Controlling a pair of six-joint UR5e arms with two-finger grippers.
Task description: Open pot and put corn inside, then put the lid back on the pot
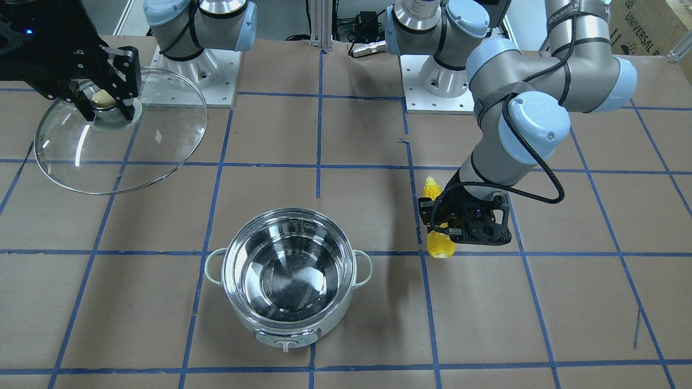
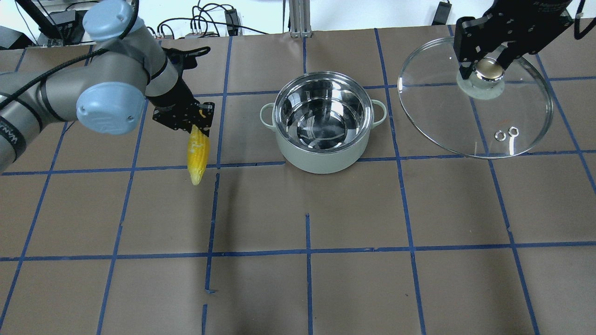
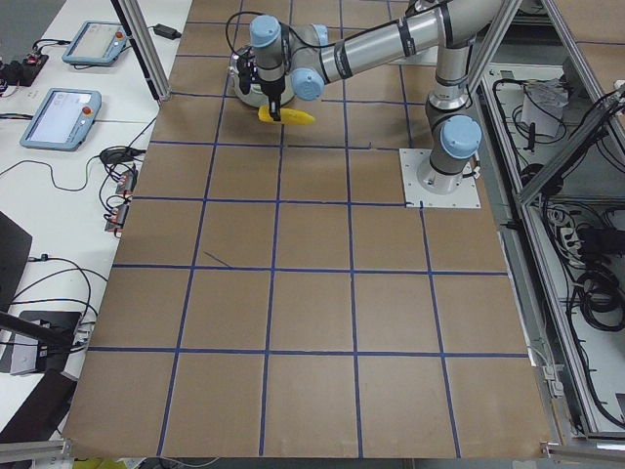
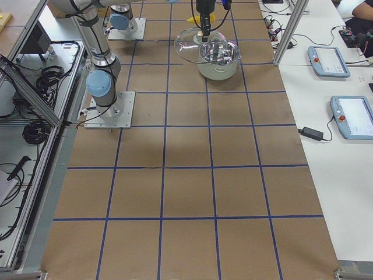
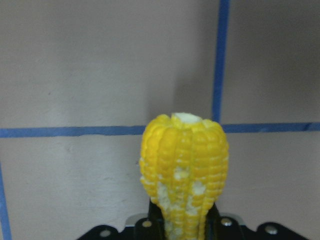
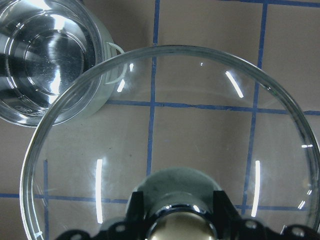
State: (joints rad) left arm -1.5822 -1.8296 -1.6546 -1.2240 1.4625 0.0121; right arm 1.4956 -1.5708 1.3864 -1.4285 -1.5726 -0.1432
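The pale grey-white pot (image 2: 321, 160) stands open in the middle of the table, its steel inside empty; it also shows in the front view (image 1: 346, 254). My left gripper (image 2: 198, 123) is shut on the yellow corn (image 2: 198, 153), out to the pot's left and apart from it. The corn also shows in the front view (image 1: 439, 246) and the left wrist view (image 5: 185, 155). My right gripper (image 2: 486, 70) is shut on the knob of the glass lid (image 2: 465, 125), held level above the table to the pot's right. The lid fills the right wrist view (image 6: 200, 125).
Brown paper with a blue tape grid covers the table (image 2: 307, 279). The two arm bases (image 1: 197, 70) stand on plates at the robot's edge. The left arm's elbow (image 1: 532, 129) hangs over the table behind the corn.
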